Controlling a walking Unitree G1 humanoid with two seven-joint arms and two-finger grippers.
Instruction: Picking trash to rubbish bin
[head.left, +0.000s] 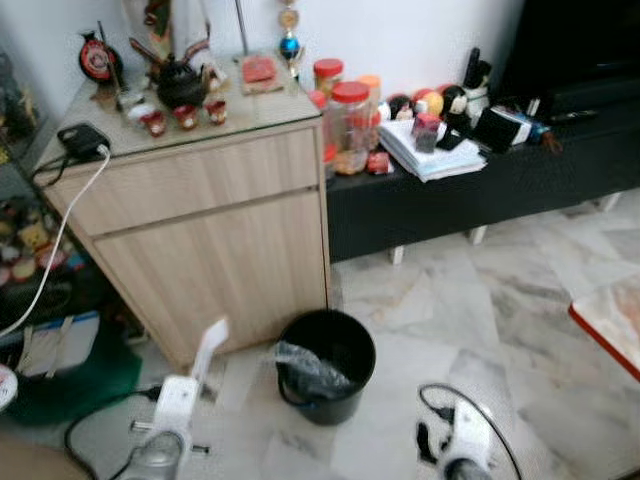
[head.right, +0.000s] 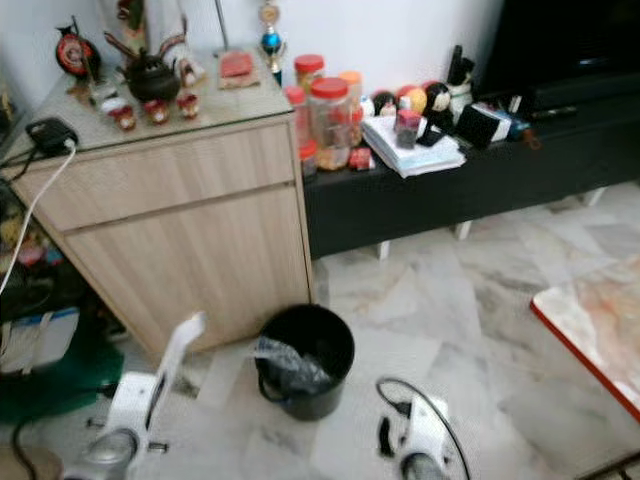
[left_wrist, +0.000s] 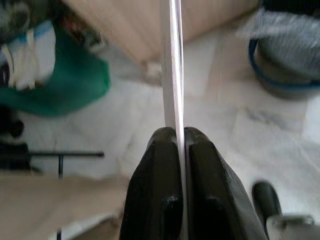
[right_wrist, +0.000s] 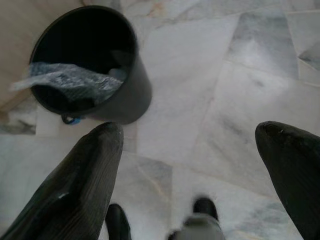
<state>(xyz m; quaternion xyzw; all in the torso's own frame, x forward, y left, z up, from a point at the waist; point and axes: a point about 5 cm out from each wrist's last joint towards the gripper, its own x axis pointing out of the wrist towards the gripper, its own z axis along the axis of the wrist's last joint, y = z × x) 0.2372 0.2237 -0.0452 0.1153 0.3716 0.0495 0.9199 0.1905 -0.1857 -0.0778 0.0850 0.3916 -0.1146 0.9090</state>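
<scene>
We stand over a marble floor (head.left: 470, 300) with our left hand (left_wrist: 176, 145) low at our left side, its two black fingers (left_wrist: 152, 185) pressed together on a thin white strip of trash (left_wrist: 172, 65). The strip rises edge-on from between them; in the left eye view it shows as a pale flat piece (head.left: 210, 345) tilting up and toward the bin, though we cannot tell what it is made of. Our right hand (right_wrist: 190, 165) hangs low at our right with its fingers spread wide and nothing between them, above bare floor.

The black rubbish bin (head.left: 325, 365) stands on the floor just beside the lower corner of a light wooden cabinet (head.left: 210, 240), between our two arms and a little ahead. A crumpled clear plastic liner or bag (head.left: 305, 365) drapes over its near rim. The strip is near the bin, off to its left and apart from it.
</scene>
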